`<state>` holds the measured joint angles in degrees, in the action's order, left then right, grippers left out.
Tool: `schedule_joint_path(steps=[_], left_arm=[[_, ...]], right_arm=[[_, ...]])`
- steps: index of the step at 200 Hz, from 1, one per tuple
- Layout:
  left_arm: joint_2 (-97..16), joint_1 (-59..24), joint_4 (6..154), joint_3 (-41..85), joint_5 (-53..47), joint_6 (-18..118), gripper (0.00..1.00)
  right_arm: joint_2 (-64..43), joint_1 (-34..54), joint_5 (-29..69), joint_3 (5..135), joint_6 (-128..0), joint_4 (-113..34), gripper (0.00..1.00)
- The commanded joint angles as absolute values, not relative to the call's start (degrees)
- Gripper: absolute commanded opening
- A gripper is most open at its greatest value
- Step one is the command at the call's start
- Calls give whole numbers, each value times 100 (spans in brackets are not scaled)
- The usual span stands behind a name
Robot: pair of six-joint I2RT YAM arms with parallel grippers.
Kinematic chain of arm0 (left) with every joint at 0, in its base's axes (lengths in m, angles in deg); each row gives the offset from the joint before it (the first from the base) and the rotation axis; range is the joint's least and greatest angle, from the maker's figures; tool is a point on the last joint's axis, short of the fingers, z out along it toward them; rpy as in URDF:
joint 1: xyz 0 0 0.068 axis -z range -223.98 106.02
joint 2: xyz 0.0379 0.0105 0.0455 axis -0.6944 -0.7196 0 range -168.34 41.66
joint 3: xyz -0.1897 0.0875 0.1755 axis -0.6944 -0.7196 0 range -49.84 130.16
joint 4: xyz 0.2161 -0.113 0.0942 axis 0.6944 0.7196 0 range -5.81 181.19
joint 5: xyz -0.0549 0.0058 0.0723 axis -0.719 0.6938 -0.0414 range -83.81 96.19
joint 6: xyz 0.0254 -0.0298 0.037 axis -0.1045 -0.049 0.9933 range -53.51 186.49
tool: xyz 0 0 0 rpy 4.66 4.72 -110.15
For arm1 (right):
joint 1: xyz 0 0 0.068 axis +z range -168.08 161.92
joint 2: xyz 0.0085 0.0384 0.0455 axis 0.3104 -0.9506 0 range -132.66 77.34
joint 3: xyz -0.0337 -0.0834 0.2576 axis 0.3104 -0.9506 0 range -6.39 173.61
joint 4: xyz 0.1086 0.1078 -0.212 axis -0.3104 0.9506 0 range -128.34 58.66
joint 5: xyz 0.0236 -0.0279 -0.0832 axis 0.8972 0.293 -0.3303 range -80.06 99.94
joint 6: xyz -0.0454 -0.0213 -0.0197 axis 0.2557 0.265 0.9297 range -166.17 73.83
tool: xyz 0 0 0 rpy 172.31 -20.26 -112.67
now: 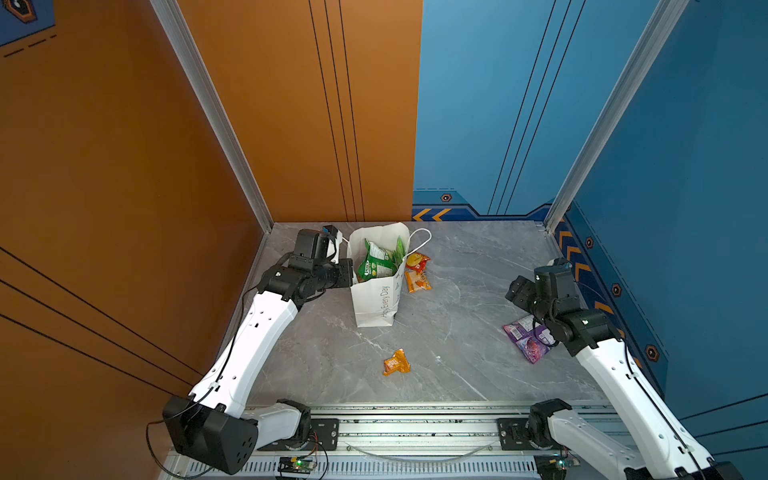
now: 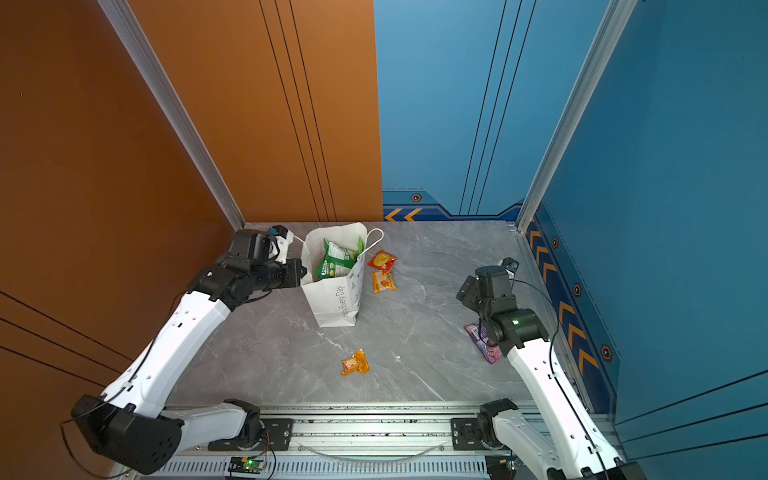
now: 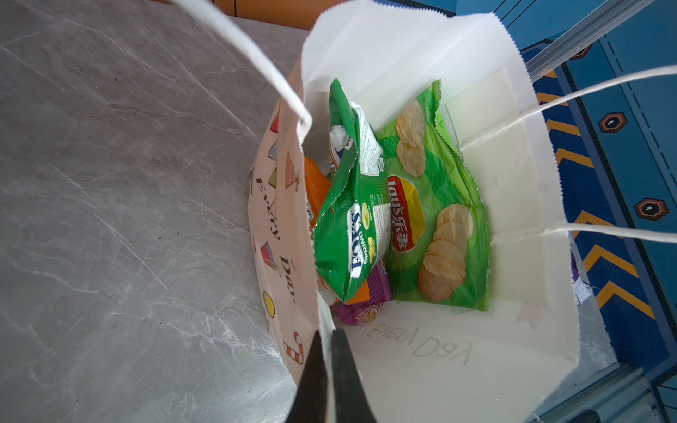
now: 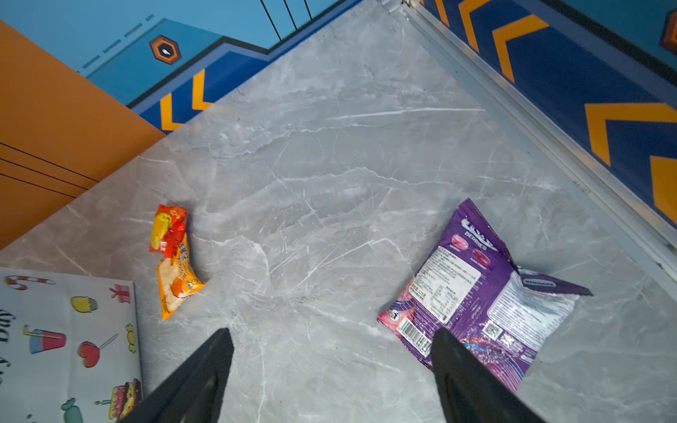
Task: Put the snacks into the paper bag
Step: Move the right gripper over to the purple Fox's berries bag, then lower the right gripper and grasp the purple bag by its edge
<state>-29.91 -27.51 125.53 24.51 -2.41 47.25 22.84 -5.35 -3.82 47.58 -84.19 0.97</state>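
Observation:
The white paper bag (image 1: pixel 376 299) (image 2: pixel 336 305) stands open at the back left. My left gripper (image 3: pixel 326 337) (image 1: pixel 348 274) is shut on its rim. Inside lie a green Lay's packet (image 3: pixel 439 205), a green-white Fox's packet (image 3: pixel 351 219), and purple and orange packets beneath. On the table lie a red packet (image 1: pixel 417 261) and an orange packet (image 1: pixel 417 281) beside the bag, a small orange packet (image 1: pixel 397 363) in front, and a purple berries bag (image 4: pixel 487 296) (image 1: pixel 527 344) at the right. My right gripper (image 4: pixel 331 333) (image 1: pixel 515 291) hangs open and empty above the table, next to the purple bag.
The grey marble table (image 1: pixel 457 332) is walled by orange panels (image 1: pixel 124 208) on the left and blue panels (image 1: pixel 685 208) on the right and behind. An aluminium rail (image 1: pixel 415 432) with both arm bases runs along the front edge.

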Motion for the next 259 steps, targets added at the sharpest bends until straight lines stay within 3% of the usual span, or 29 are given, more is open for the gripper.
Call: schedule_joint_path(steps=[1,20,32,101,146,188,259], left_arm=[[-2960,-2820,12181,2439,-150,4891,0],[-2957,-2807,12181,2432,-103,4898,0],[-2954,-2807,12181,2425,-123,4903,0],[-2955,-2811,12181,2434,-172,4882,0],[-2979,-2809,12180,2435,-191,4874,0],[-3005,-2804,12181,2425,-158,4878,0],[-2977,-2825,12181,2434,-161,4888,0]], right_arm=[[2258,-711,-633,4566,-8493,520,88],[2217,-971,-668,4396,-8519,561,89],[2143,-1166,-688,4343,-8535,638,100],[1872,-1488,-1445,4256,-8752,1016,100],[1128,-1553,-2061,4474,-9028,1470,100],[505,-1609,-1779,4414,-8984,1275,100],[17,-2098,-275,3883,-8856,115,100]])
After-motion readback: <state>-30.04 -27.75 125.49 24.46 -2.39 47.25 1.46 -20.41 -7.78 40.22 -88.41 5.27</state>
